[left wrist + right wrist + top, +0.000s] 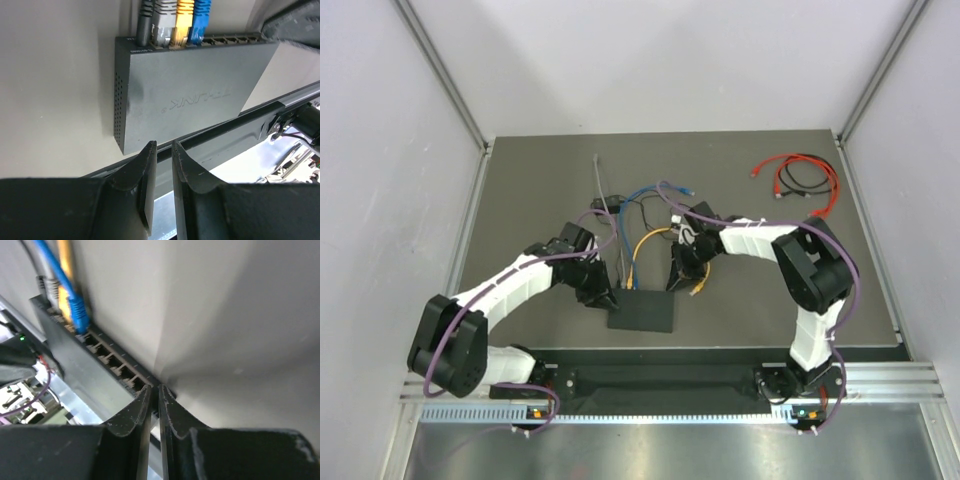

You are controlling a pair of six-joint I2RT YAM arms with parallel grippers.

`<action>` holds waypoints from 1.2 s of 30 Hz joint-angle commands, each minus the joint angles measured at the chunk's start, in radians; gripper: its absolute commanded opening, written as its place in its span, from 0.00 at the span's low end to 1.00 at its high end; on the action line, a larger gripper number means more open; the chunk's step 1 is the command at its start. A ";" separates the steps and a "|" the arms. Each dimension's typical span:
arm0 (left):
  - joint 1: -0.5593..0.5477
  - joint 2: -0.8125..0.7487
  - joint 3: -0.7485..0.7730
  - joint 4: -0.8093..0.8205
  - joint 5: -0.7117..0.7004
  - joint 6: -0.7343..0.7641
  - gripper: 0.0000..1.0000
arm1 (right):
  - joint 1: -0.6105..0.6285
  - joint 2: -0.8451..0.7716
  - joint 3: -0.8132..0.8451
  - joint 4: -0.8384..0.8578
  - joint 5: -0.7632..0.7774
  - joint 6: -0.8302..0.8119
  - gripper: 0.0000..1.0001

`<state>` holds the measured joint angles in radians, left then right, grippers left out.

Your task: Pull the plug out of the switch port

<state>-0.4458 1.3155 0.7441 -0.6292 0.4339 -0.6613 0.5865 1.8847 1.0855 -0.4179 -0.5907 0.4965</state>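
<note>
Where the top view hid the sockets (117,367), the left wrist view showed four plugs (184,20) seated beyond the slightly parted, empty left claw (163,145). The right claw (154,388) was drawn together, empty.

The switch (641,310), a flat matte-black box, lies flat near the bench's (770,270) 6 o'clock edge, sockets facing 12 o'clock. At the row's 9 o'clock end sit a grey plug (164,22), yellow plug (184,20) and blue plug (200,20), apparently fully seated.
</note>
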 commanded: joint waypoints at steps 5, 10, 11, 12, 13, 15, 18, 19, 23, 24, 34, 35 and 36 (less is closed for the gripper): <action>0.001 -0.021 -0.020 0.042 0.035 -0.015 0.24 | 0.026 -0.090 0.075 0.036 0.008 0.017 0.21; -0.001 0.005 -0.026 0.051 0.071 -0.017 0.24 | 0.030 0.020 0.172 0.067 -0.089 0.036 0.31; 0.001 0.011 -0.025 0.052 0.072 -0.015 0.24 | 0.033 0.036 0.181 0.083 -0.122 0.037 0.34; -0.001 0.013 -0.026 0.051 0.074 -0.014 0.24 | 0.035 0.062 0.191 0.094 -0.142 0.037 0.36; -0.001 0.017 -0.026 0.051 0.075 -0.014 0.24 | 0.036 0.076 0.206 0.102 -0.159 0.037 0.38; -0.001 0.022 -0.028 0.054 0.078 -0.015 0.24 | 0.041 0.108 0.221 0.114 -0.195 0.037 0.42; -0.001 0.042 -0.023 0.046 0.077 -0.009 0.25 | 0.052 0.134 0.235 0.125 -0.219 0.034 0.50; -0.001 0.047 -0.022 0.045 0.081 -0.006 0.25 | 0.056 0.140 0.235 0.125 -0.225 0.031 0.52; -0.001 0.067 -0.022 0.045 0.085 -0.008 0.25 | 0.064 0.168 0.231 0.130 -0.244 0.013 0.54; 0.001 0.067 -0.023 0.045 0.083 -0.009 0.25 | 0.067 0.172 0.231 0.136 -0.248 0.011 0.54; -0.001 0.074 -0.029 0.046 0.082 -0.017 0.25 | 0.072 0.218 0.218 0.194 -0.296 0.048 0.34; 0.001 0.076 -0.029 0.048 0.081 -0.017 0.25 | 0.072 0.223 0.218 0.202 -0.300 0.051 0.33; -0.001 0.077 -0.029 0.048 0.081 -0.018 0.25 | 0.073 0.226 0.217 0.203 -0.304 0.053 0.33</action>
<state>-0.4458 1.3922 0.7216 -0.6010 0.5049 -0.6785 0.6384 2.0968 1.2785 -0.2756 -0.8543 0.5449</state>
